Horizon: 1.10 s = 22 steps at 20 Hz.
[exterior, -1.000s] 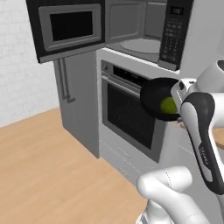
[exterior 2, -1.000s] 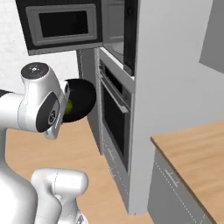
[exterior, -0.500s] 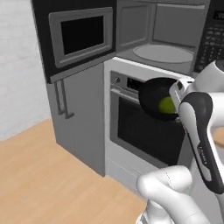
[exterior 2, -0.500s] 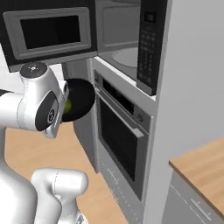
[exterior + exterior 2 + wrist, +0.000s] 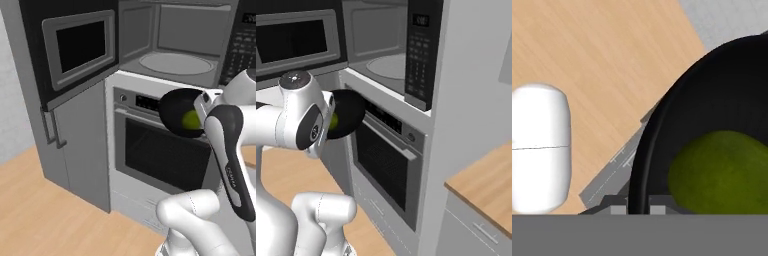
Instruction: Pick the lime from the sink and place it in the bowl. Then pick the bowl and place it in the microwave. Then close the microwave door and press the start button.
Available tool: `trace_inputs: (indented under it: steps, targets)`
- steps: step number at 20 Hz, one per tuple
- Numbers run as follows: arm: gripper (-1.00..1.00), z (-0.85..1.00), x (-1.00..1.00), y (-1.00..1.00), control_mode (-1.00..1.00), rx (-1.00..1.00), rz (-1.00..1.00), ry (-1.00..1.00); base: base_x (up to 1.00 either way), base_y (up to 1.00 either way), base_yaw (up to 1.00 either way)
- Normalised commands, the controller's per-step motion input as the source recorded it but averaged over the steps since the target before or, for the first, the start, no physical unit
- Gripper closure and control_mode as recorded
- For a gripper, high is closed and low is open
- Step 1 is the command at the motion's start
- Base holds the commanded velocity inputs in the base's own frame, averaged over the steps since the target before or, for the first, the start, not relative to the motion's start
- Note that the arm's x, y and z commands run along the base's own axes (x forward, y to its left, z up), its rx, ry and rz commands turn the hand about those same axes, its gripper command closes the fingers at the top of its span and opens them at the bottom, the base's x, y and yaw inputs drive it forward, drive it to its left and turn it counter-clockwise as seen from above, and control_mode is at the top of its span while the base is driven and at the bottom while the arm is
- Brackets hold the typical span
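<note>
Black bowl, yellow-green lime.
You see a black and grey microwave with a pale turntable, its black door grey-framed, above a tan wood-grain floor.

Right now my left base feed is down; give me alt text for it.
The gripper holds the black bowl by its rim, lime inside, in front of the oven, just below the microwave. The microwave door stands swung open to the left, showing the pale turntable.

Glossy black bowl, matt green lime, wood-grain floor
</note>
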Motion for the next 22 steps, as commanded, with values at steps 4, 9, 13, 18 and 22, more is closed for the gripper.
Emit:
trace_inputs:
  steps: [4, 9, 13, 18, 22]
  targets:
    - [1.0, 0.0, 0.0, 0.0, 1.0, 0.0, 0.0, 0.0, 0.64, 0.44, -0.19]
    - [1.0, 0.0, 0.0, 0.0, 1.0, 0.0, 0.0, 0.0, 0.49, 0.02, -0.01]
    - [1.0, 0.0, 0.0, 0.0, 1.0, 0.0, 0.0, 0.0, 0.15, -0.12, 0.0]
    - [1.0, 0.0, 0.0, 0.0, 1.0, 0.0, 0.0, 0.0, 0.5, -0.02, 0.0]
    - [1.0, 0.0, 0.0, 0.0, 1.0, 0.0, 0.0, 0.0, 0.46, -0.04, 0.03]
